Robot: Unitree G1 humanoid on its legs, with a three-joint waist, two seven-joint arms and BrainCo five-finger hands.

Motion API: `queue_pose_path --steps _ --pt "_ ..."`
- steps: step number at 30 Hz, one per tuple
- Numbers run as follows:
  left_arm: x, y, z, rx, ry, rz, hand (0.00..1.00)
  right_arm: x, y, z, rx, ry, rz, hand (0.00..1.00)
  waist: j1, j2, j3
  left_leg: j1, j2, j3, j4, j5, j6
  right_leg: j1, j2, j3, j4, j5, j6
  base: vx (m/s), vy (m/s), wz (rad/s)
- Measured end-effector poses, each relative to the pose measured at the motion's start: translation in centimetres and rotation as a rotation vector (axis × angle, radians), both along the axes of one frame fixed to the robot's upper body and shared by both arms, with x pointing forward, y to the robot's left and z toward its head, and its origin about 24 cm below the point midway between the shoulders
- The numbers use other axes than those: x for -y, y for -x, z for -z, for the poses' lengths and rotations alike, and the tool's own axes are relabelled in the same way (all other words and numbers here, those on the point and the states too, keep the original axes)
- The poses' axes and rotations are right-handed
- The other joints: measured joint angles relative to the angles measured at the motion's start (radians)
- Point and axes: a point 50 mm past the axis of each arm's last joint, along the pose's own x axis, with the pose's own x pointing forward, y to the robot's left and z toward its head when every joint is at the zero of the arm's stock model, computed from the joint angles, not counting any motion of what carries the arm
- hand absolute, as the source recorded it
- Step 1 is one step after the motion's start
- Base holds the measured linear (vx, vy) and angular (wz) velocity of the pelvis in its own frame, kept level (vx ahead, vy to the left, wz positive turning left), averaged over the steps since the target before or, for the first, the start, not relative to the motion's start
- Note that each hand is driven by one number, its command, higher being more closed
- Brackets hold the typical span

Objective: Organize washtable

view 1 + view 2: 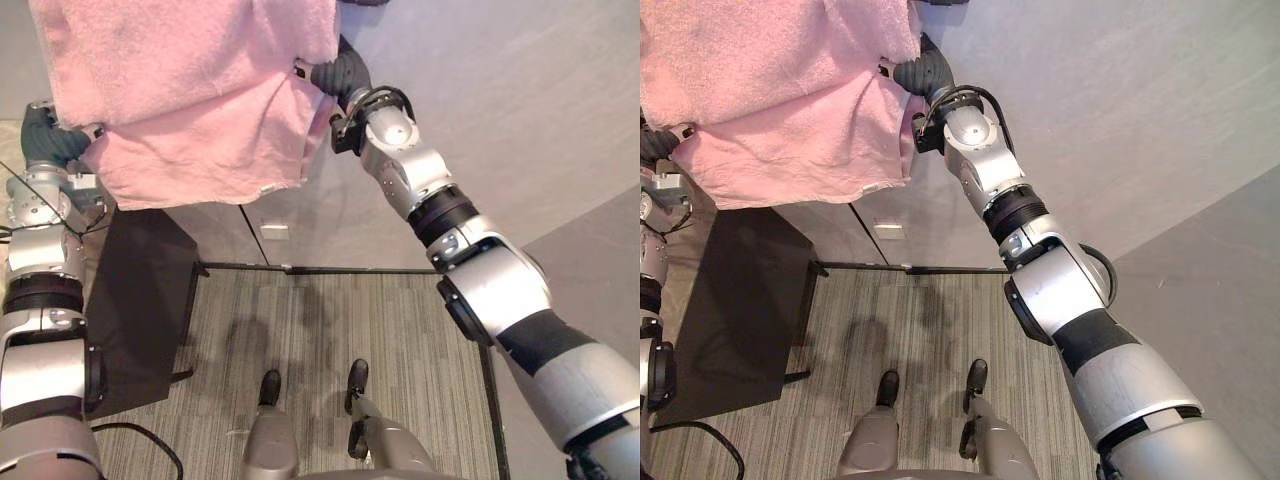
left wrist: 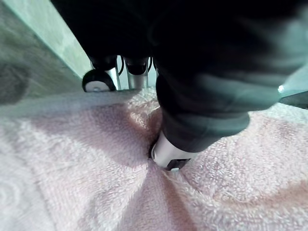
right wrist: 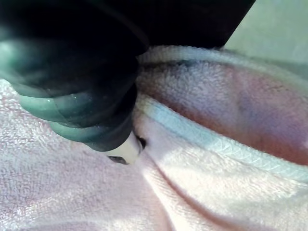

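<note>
We hold a pink terry-cloth towel (image 1: 190,100) raised and spread wide between both hands.
Our left hand (image 1: 52,140) is clamped on the towel's left edge and our right hand (image 1: 335,72) on its stitched hem at the right. In each wrist view a silver finger digs into the cloth, folds gathering round it. The towel hangs in the air above the grey striped carpet (image 1: 330,330).

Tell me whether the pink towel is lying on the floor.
No, the pink towel hangs in the air, pinched by the left hand and the right hand, above the carpet.
</note>
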Motion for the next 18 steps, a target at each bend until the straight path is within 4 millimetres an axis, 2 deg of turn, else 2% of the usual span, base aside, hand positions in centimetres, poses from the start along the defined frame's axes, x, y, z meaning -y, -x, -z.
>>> queue_pose_path --steps 9,18 --pt "0.15 0.13 0.79 -0.013 0.003 0.01 1.0 0.33 -0.08 -0.47 0.004 0.006 0.009 1.0 -0.006 0.013 0.008 -0.003 -0.004 -0.005 -0.002 0.003 -0.001 -0.001 -0.009 -0.004 0.0 0.002 0.003 0.0 0.0 0.01" --pt "0.16 0.13 0.77 -0.012 0.004 0.011 1.0 0.36 -0.19 -0.75 0.004 0.022 0.008 1.0 -0.006 0.014 0.009 -0.011 -0.018 -0.005 -0.001 0.009 0.001 -0.01 -0.017 0.002 0.0 0.008 0.011 0.0 0.0 0.0"
